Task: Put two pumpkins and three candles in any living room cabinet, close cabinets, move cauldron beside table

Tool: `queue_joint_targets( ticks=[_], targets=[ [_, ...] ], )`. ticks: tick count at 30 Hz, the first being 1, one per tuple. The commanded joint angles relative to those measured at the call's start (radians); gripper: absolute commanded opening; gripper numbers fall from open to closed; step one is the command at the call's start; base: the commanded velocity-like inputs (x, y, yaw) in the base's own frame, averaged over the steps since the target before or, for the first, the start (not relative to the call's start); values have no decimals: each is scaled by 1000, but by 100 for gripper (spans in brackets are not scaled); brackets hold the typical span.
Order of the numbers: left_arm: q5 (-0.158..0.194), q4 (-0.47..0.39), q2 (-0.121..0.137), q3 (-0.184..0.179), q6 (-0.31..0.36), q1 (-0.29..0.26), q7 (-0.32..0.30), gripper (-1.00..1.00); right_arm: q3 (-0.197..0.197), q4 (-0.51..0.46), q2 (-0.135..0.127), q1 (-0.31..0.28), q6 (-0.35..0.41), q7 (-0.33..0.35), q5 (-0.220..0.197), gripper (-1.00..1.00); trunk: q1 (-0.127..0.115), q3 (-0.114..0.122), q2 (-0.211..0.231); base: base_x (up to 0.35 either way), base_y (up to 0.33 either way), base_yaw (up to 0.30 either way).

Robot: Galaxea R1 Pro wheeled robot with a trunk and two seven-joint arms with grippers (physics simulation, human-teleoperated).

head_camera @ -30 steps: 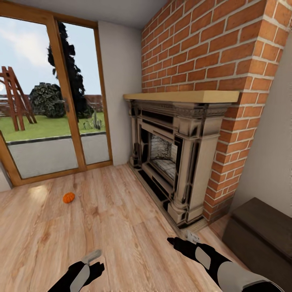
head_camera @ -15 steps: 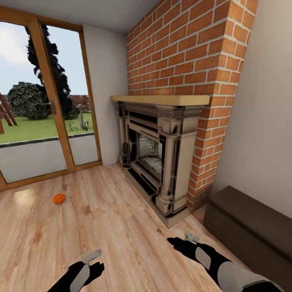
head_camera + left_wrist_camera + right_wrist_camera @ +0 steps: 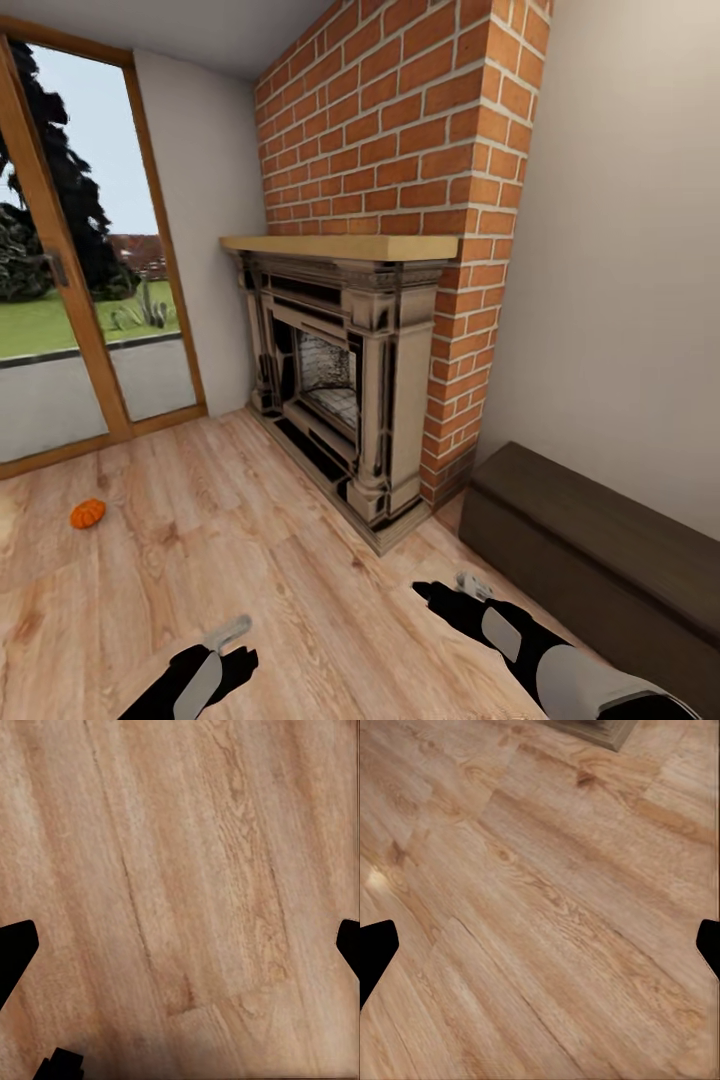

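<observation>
at nine o'clock in the head view a tall wood-framed glass door (image 3: 60, 300) opens onto lawn and dark trees. below it, near eight o'clock, one small orange pumpkin (image 3: 87, 513) sits alone on the plank floor (image 3: 250, 560), well apart from both arms. the left gripper (image 3: 226, 640) hangs low at about seven o'clock, holding nothing; in the left wrist view its dark fingertips (image 3: 15, 949) stand wide apart over bare boards. toward the centre an ornate carved fireplace (image 3: 340, 380) under a pale mantel (image 3: 340, 246) juts from the brick chimney (image 3: 400, 170), standing between the pumpkin and the cabinet. the right gripper (image 3: 450, 590) at five o'clock is likewise spread, empty. at four o'clock the long low dark-brown cabinet (image 3: 590, 550) lies against the wall, its fronts closed.
</observation>
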Motion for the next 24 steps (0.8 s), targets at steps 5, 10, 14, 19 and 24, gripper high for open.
queue_joint_targets(
  ticks=[5, 10, 14, 19, 24],
  targets=[
    [10, 1, 2, -7, 3, 0, 9, 100, 6, 0, 0, -1, 3, -1, -12, 100, 0, 0, -1, 0, 0, -289],
    [10, 1, 2, -6, 4, 0, 9, 100, 6, 17, 0, -1, 3, 0, -12, 100, 0, 2, -1, 0, 0, -289],
    [10, 2, 2, -6, 4, 0, 9, 100, 6, 21, 0, -1, 2, -1, -12, 100, 0, 4, -1, 0, 0, -289],
    [10, 3, 2, -6, 4, 0, 8, 100, 6, 23, 0, -1, 0, -1, -12, 100, 0, 6, -1, 0, 0, -289],
    [10, 3, 2, -6, 3, 0, 7, 100, 6, 23, 0, -1, 0, -1, -12, 100, 0, 9, -1, 0, 3, -289]
  ],
)
